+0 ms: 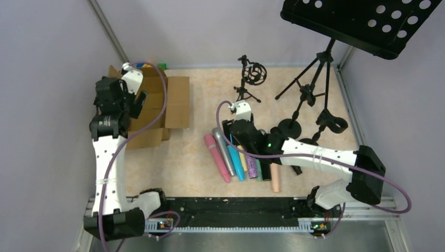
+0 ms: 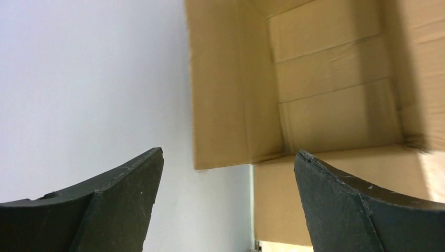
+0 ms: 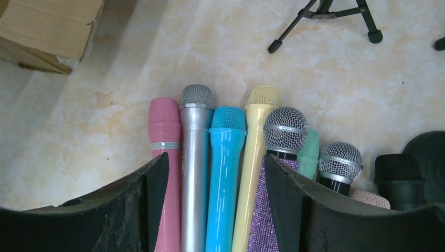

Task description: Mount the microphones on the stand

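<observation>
We see L gripper [image 2: 228, 152] wide open, empty, by brown cardboard box [image 2: 325, 79]. R gripper [image 3: 215, 157] open, astride row of colourful stick microphones [image 1: 239, 163] lying on beige table [image 1: 189, 157], 6 o'clock of black tripod stand [image 1: 251, 76]

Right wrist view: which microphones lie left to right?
pink microphone → silver microphone → bright blue microphone → pale yellow microphone → glittery purple microphone → teal microphone → silver-mesh black microphone → all-black microphone

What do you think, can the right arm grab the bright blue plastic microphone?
Probably yes: its open fingers hang right above the bright blue plastic microphone. The silver mesh-topped microphone lies tight beside it, between the fingers too.
</observation>
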Robot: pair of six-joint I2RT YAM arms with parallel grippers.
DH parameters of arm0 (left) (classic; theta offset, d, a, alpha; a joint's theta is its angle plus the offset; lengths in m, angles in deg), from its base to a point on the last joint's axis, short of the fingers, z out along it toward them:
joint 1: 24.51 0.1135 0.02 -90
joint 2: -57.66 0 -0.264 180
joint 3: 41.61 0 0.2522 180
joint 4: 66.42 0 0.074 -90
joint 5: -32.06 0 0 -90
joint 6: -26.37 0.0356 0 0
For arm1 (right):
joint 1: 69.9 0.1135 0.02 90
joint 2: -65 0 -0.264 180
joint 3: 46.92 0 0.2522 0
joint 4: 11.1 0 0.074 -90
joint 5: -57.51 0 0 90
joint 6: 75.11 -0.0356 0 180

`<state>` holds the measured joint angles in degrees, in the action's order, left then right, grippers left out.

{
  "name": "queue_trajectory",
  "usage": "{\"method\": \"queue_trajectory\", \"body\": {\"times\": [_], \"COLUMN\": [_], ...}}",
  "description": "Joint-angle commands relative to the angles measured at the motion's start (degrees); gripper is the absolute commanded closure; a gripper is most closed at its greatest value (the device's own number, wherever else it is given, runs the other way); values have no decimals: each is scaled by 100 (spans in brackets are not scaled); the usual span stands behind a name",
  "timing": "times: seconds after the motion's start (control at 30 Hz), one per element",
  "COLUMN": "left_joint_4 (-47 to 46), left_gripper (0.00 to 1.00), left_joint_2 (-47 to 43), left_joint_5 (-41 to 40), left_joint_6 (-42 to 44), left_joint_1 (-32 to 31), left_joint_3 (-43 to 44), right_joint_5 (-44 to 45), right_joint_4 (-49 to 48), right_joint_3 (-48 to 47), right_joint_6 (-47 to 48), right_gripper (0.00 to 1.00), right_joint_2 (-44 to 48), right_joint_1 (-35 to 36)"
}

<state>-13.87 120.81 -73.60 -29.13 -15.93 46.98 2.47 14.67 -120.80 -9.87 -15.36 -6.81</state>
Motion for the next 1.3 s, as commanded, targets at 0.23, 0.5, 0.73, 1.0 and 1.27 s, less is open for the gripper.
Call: {"method": "queue_trajectory", "body": {"times": [0.23,0.5,0.73,1.0,1.27], "left_joint_4": [1059,-360,-1463,-2067,-733], "left_gripper": [1,1,6,14,4], "left_joint_2": [-756,428,1622,2057,1605], "left_joint_5": [1479,93,-1571,-1913,-776], "left_joint_6": [-603,-537,-582,-355,-613], "left_joint_1": [-1813,-2194,-1948,-976,-991], "left_joint_3": [-1056,-1898,-1884,-1667,-1182], "right_joint_5": [33,270,253,-5,-100], "right_joint_4": [145,265,386,464,543], "right_joint_3": [-134,-183,-434,-846,-1827], "right_joint_6": [-259,-317,-150,146,900], "right_gripper": [29,32,33,32,23], "right_joint_2": [378,500,673,900,983], "right_joint_1": [-36,-39,-262,-663,-1391]}}
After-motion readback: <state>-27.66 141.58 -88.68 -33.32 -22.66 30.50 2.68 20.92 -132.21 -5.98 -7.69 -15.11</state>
